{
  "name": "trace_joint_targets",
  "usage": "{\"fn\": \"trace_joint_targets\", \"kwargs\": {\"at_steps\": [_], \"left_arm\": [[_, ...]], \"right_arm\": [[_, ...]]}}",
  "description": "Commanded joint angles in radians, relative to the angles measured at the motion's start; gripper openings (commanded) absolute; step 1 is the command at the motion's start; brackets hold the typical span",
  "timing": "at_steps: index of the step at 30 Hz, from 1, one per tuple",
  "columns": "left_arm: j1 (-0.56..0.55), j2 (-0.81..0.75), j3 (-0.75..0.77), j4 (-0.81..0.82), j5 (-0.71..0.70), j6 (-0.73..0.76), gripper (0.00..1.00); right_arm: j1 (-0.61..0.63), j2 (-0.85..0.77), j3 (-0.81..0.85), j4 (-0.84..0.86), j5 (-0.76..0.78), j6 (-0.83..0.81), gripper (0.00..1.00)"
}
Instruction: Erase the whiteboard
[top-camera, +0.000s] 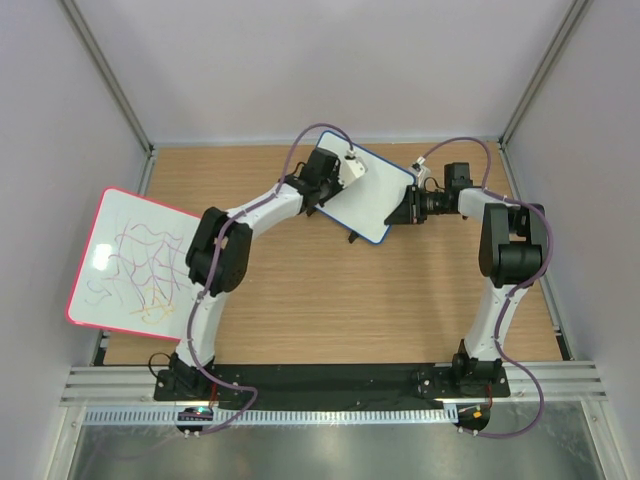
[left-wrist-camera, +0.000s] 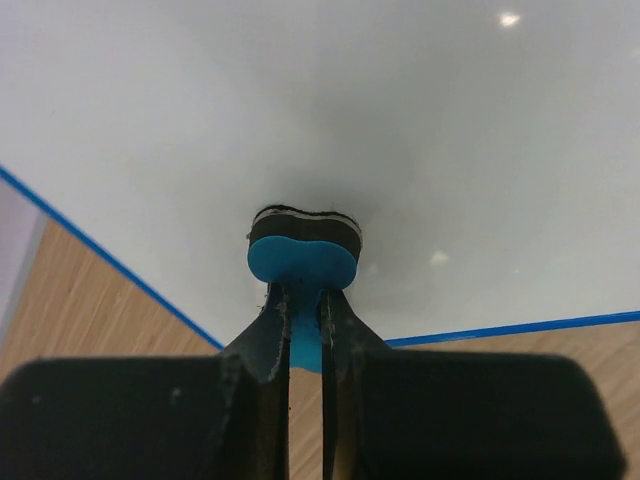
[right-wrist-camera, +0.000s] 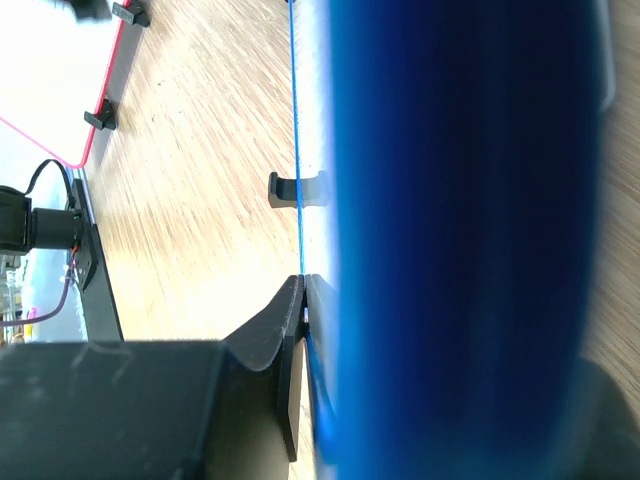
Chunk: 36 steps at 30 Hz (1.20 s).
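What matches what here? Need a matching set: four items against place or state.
1 whiteboard
2 eraser
3 red-framed board
4 right pincer

A shut on the whiteboard's edge
B scribbled, far left
C blue frame
D gripped by left pincer, against the whiteboard

Pairs: 1-C, 2-D, 3-B, 4-A

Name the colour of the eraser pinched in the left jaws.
The eraser is bright blue with a black pad; left wrist view shows it best.
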Motion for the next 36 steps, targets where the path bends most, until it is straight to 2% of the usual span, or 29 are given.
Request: {"fn": "trace_joint_targets", "kwargs": {"at_steps": [1,8,11,12,13,16,19,22,23,24,27,36], "left_arm": [[0.040,0.051,0.005,-0.033,-0.040,-0.002,0.00],[0.017,0.018,-0.015,-0.033,-0.008,-0.016,0.00],[0.009,0.004,-0.032,-0.033,0.002,-0.016,0.00],[0.008,0.002,-0.034,-0.034,0.005,-0.014,0.00],[0.005,0.001,-0.038,-0.034,0.002,-0.014,0.00],[0.003,0.002,-0.040,-0.034,0.005,-0.014,0.00],[0.003,0.004,-0.045,-0.034,0.011,-0.016,0.00],[0.002,-0.004,-0.060,-0.034,0.017,-0.019,0.00],[-0.002,-0.008,-0.067,-0.034,0.020,-0.019,0.00],[-0.002,-0.013,-0.074,-0.034,0.020,-0.017,0.00],[-0.012,-0.031,-0.081,-0.033,0.017,-0.017,0.00],[-0.026,-0.047,-0.094,-0.033,0.012,-0.013,0.00]], "right_arm": [[0.020,-0.059,-0.009,0.001,0.034,-0.076,0.01],[0.020,-0.064,-0.006,-0.002,0.047,-0.067,0.02],[0.022,-0.060,0.000,0.001,0.047,-0.056,0.21],[0.022,-0.059,0.003,0.002,0.046,-0.051,0.31],[0.022,-0.060,0.003,0.004,0.046,-0.048,0.35],[0.022,-0.070,-0.004,0.027,0.052,-0.024,0.46],[0.020,-0.083,-0.005,0.042,0.060,-0.013,0.47],[0.020,-0.102,-0.009,0.061,0.057,0.008,0.54],[0.020,-0.108,-0.015,0.088,0.057,0.037,0.64],[0.020,-0.117,-0.024,0.108,0.057,0.057,0.71],[0.014,-0.149,-0.046,0.203,0.066,0.163,0.79],[-0.021,-0.162,-0.060,0.399,0.184,0.392,0.78]]}}
